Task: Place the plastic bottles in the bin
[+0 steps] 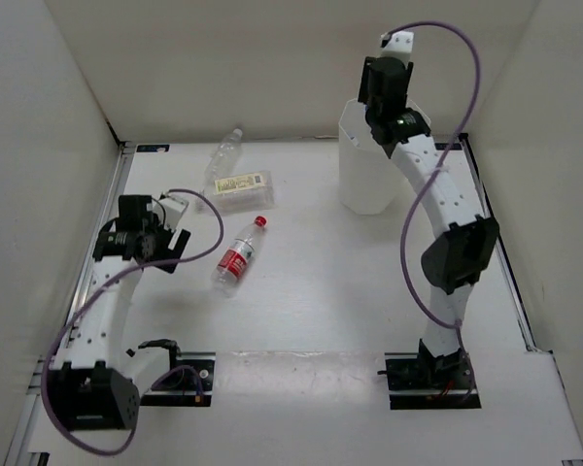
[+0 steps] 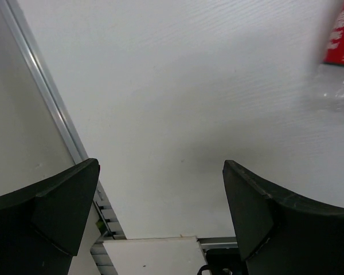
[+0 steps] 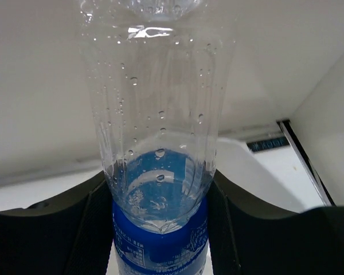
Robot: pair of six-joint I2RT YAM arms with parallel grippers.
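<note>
Right gripper (image 3: 160, 229) is clamped on the blue-labelled bottle (image 3: 159, 172). Its fingers press both sides of the blue label, and the clear body with droplets inside sticks out past the fingertips. In the top view this arm is stretched to the far side of the table (image 1: 330, 301), with its gripper raised at the rim of the bin (image 1: 355, 184).

Left gripper (image 2: 160, 189) has its jaws spread wide with nothing between them, low over bare table near the left edge.

Two bottles and a plastic container lie on the table, all apart from the bin:
- The red-labelled bottle (image 1: 238, 257) is nearest the left gripper, not touching it.
- The yellowish-labelled container (image 1: 241, 187) is farther back.
- The unlabelled bottle (image 1: 225, 150) is just behind that one.
</note>
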